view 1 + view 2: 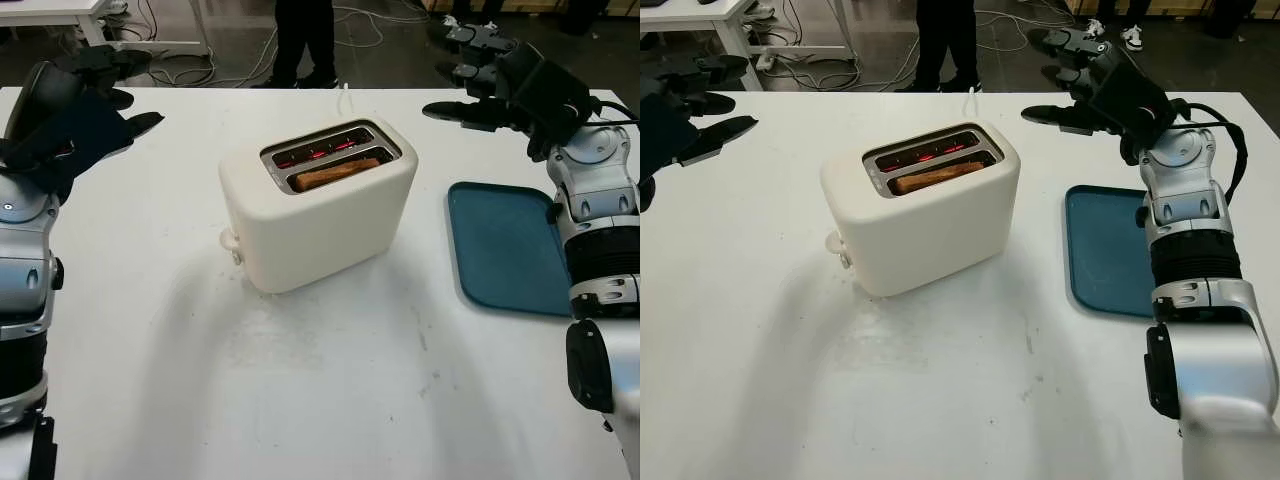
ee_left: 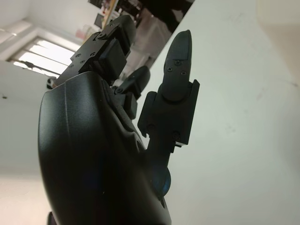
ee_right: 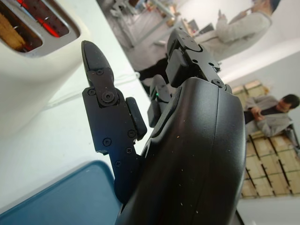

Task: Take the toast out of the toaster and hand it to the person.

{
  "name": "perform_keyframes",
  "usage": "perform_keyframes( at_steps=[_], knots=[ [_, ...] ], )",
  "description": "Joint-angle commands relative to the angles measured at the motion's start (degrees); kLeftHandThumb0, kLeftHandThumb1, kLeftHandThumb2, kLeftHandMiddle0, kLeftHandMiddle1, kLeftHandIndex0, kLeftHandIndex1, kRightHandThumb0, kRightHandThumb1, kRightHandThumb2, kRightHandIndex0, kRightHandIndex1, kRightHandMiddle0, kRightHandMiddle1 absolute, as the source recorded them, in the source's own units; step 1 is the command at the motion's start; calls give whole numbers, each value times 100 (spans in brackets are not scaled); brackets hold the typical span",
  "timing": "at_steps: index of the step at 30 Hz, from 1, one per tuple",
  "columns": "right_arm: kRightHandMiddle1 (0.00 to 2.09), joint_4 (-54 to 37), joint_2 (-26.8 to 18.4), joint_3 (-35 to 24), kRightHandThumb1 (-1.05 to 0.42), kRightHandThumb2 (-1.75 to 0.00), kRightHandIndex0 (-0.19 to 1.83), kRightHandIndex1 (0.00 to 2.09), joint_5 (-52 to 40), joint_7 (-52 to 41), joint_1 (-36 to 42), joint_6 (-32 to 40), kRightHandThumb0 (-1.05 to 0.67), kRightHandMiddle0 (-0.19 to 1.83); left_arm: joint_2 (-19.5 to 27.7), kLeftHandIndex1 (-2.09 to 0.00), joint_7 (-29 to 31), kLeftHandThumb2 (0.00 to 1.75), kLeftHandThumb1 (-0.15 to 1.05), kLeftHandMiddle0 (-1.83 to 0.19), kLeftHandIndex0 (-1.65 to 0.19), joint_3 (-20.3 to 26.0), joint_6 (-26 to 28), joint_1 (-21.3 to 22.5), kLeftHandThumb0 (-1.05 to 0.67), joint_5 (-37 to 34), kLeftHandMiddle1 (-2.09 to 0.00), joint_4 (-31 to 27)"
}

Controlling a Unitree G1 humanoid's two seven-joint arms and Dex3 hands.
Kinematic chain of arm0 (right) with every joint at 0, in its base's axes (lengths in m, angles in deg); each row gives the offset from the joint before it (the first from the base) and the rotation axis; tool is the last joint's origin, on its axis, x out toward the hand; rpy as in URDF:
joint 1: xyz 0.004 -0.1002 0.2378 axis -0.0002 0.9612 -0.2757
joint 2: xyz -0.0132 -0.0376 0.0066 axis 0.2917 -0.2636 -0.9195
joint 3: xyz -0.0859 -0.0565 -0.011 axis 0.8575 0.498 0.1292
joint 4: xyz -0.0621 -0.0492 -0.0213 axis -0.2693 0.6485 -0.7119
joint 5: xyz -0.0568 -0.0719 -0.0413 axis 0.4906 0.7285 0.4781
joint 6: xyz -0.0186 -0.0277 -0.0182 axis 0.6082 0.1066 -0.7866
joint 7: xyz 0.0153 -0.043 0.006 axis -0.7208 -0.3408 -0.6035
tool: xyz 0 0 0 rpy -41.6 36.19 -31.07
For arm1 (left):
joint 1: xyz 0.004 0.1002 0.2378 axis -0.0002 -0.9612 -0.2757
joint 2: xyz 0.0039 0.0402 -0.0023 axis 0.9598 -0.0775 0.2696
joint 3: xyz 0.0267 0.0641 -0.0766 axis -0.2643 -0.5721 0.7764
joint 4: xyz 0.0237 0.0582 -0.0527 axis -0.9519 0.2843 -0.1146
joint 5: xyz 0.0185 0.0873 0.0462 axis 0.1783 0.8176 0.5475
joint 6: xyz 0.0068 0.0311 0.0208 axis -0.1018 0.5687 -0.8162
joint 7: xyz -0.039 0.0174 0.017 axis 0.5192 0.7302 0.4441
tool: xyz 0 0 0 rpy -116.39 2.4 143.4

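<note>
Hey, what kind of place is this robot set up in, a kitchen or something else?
Probably a lab or workshop, not a kitchen. The toaster sits on a plain white table, loose cables trail over the bare floor behind it, and stacked cardboard boxes stand in the background.

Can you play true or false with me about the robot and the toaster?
1. The toast is in the toaster. True.
2. The right hand is holding the toast. False: it is open, up above the table past the blue tray.
3. The tray has toast on it. False: the toast sits in the toaster.
4. The left hand is open, to the toaster's left. True.
5. The toaster glows red inside. True.
</note>
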Motion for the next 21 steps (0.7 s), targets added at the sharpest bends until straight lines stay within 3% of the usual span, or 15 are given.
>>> perform_keyframes(
  at_steps=[1, 21],
  knots=[
    [0, 40, 25, 8, -81, 0, 32, 2, -16, 3, -77, -112, -48, 31, -3, -7, 22, 18, 92, -35, -53, -31, -6, -6, -43, 33, -60, -109],
    [0, 131, -53, -10, -83, -1, 31, 1, -71, -175, 56, -415, -55, 30, -165, -4, 89, 23, 92, -30, -50, -99, 220, -21, -48, 10, -55, -150]
  ],
)
